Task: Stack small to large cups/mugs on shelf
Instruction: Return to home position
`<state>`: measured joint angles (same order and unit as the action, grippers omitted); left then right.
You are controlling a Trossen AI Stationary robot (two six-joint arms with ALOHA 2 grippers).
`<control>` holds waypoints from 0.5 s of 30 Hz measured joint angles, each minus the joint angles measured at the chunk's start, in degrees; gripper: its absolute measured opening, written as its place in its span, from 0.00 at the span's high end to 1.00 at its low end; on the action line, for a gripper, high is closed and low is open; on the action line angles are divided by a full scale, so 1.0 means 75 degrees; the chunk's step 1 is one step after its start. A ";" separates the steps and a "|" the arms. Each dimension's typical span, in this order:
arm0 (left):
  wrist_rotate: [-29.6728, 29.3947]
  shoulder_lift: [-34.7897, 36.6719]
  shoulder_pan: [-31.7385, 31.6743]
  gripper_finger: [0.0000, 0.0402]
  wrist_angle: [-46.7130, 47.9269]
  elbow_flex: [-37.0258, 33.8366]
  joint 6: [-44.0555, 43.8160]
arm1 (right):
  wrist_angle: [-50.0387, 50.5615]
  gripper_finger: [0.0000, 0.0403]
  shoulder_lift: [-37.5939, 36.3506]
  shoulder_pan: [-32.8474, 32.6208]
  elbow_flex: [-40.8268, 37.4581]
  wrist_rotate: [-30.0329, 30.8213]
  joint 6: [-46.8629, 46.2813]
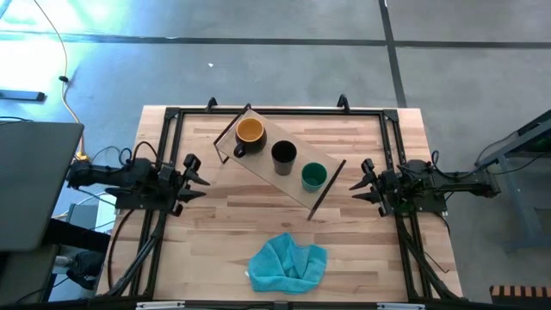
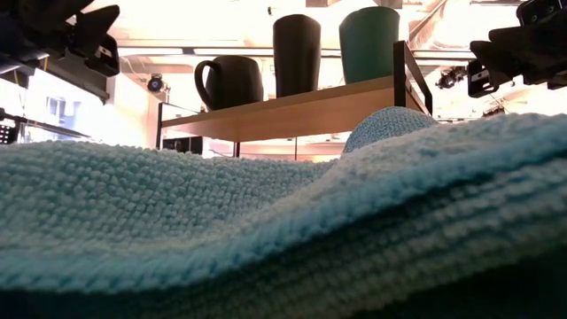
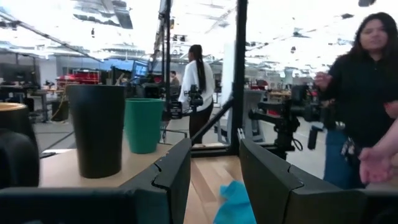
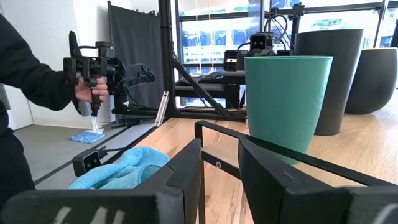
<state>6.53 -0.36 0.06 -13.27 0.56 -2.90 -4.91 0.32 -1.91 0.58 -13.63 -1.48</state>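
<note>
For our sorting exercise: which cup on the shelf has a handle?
The yellow-orange mug, at one end of the shelf, has a dark handle; the black cup and green cup have none.

Right gripper point(image 4: 221, 154): fingers parted, nothing between them. Directly ahead, the green cup point(image 4: 287, 106) stands upright on the shelf point(image 4: 364, 155), by its black end leg point(image 4: 249, 140). Beyond it stand the black cup point(image 4: 333, 74) and the dark mug point(image 4: 380, 81). A teal cloth point(image 4: 121, 171) lies crumpled on the tabletop point(image 4: 183, 132). A person's hand point(image 4: 93, 93) holds a camera rig point(image 4: 104, 65).
</note>
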 joint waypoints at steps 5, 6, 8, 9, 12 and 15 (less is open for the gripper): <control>-0.0514 0.0000 0.0451 0.69 0.0130 0.0000 0.0339 | 0.0000 0.75 0.0000 0.0000 -0.0001 0.0000 -0.0001; -0.0538 0.0000 0.0462 0.69 0.0127 0.0000 0.0363 | 0.0000 0.75 0.0000 0.0000 -0.0002 0.0000 -0.0001; -0.0542 0.0000 0.0443 0.69 0.0135 0.0000 0.0460 | 0.0000 0.75 0.0000 0.0000 -0.0002 0.0000 0.0000; -0.0561 0.0000 0.0445 0.69 0.0132 0.0000 0.0521 | 0.0000 0.75 0.0000 0.0000 -0.0003 0.0000 0.0000; -0.0573 0.0000 0.0442 0.69 0.0135 0.0000 0.0547 | 0.0000 0.75 0.0000 0.0000 -0.0003 0.0000 -0.0003; -0.0560 0.0000 0.0442 0.69 0.0128 0.0000 0.0685 | 0.0000 0.75 0.0000 0.0000 -0.0001 0.0000 -0.0003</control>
<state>2.33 -0.36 3.38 -12.31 0.56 2.24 -4.91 0.32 -1.91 0.57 -13.63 -1.50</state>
